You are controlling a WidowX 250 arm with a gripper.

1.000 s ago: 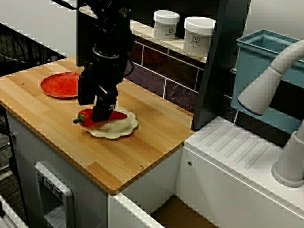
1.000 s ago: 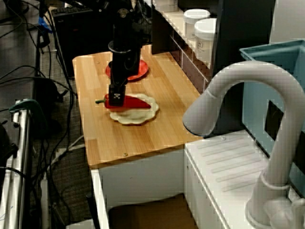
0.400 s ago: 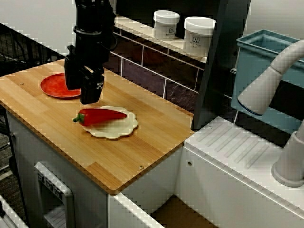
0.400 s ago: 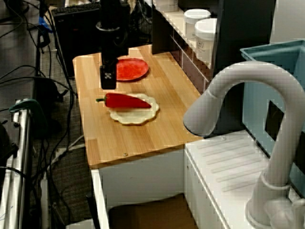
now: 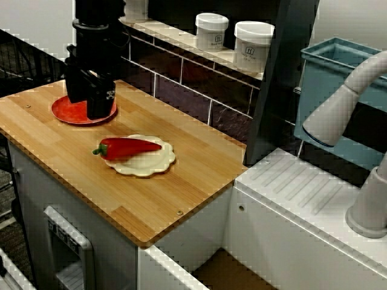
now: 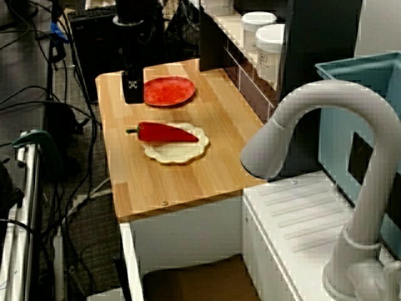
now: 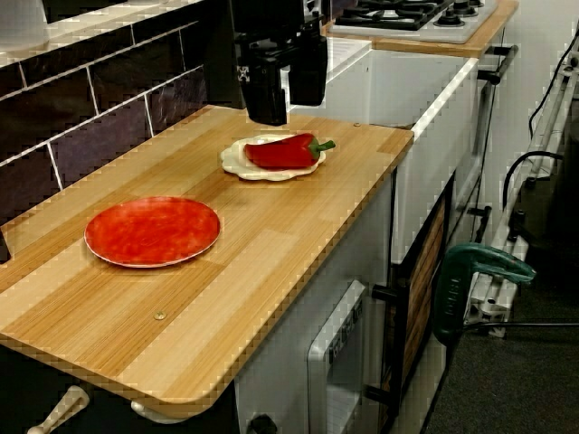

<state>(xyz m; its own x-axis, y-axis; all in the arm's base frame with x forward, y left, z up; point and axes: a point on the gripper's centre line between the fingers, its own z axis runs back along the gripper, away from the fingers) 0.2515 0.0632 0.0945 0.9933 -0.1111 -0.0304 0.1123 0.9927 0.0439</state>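
Wooden desk (image 5: 181,175) on a white cabinet, seen from the sink side. Red pepper (image 5: 128,147) lies across a cream scalloped plate (image 5: 158,162), stem past the rim. Behind it, the hand (image 5: 89,106) hovers by the red plate (image 5: 65,110) - fingers apart, empty. Dark tile wall (image 5: 193,99) beyond - 2 white jars (image 5: 211,30) on its ledge.

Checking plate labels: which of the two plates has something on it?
The cream scalloped plate: a red pepper lies across it. The round red plate beside it holds nothing.
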